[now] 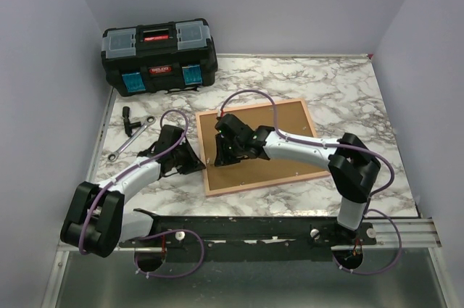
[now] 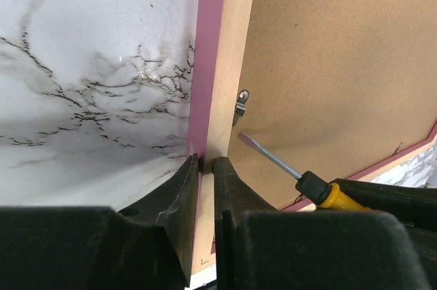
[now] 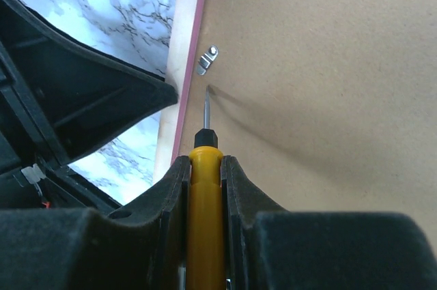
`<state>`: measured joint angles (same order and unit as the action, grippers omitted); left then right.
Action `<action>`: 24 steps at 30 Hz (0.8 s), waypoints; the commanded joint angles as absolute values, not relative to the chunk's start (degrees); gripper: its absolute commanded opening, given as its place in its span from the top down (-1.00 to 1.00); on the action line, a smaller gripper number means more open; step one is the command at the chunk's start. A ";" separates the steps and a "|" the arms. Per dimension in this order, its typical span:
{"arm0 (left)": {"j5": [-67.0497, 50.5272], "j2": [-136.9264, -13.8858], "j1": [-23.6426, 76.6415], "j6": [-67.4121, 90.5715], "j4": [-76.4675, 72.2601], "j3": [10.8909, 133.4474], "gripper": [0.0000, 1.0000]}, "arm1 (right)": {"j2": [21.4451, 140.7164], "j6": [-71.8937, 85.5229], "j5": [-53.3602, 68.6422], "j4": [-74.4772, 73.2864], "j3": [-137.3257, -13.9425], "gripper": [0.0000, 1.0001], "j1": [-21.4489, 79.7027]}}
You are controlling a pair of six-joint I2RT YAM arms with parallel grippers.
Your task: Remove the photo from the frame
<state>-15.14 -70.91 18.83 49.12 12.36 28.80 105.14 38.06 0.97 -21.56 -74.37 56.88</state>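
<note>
The pink frame point(image 1: 254, 183) lies face down on the marble table, its brown backing board point(image 1: 290, 121) facing up. The photo is hidden under that board. My left gripper point(image 1: 197, 165) is shut on the frame's left edge point(image 2: 208, 44), one finger on each side of the rail point(image 2: 206, 162). My right gripper point(image 1: 220, 151) is over the board's left part, shut on a yellow screwdriver point(image 3: 205, 208). The screwdriver's blade tip rests on the board just below a small metal retaining clip point(image 3: 207, 60). The left wrist view shows the same clip point(image 2: 240, 104) and the screwdriver point(image 2: 328, 193).
A black toolbox point(image 1: 159, 56) with blue latches stands at the back left. A silver wrench point(image 1: 133, 138) and a black tool point(image 1: 130, 121) lie on the table to the left of the frame. Grey walls close in both sides.
</note>
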 commanded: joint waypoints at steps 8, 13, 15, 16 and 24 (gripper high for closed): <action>-11.36 -70.83 18.90 46.34 15.97 27.63 0.78 | 103.41 36.28 -5.41 -25.50 -77.49 0.99 57.22; -11.70 -70.40 18.90 45.84 16.57 27.52 0.78 | 107.06 35.01 -3.75 -26.04 -82.74 0.99 57.09; -11.91 -70.33 18.90 45.96 16.49 27.18 0.78 | 107.83 34.72 -4.33 -25.43 -83.10 0.99 57.04; -11.95 -70.11 18.90 46.18 16.86 27.27 0.78 | 108.07 34.49 -5.15 -25.40 -83.48 0.99 57.04; -12.94 -60.42 18.90 43.48 18.37 29.33 0.30 | 106.59 32.79 -5.90 -20.88 -81.67 0.99 50.90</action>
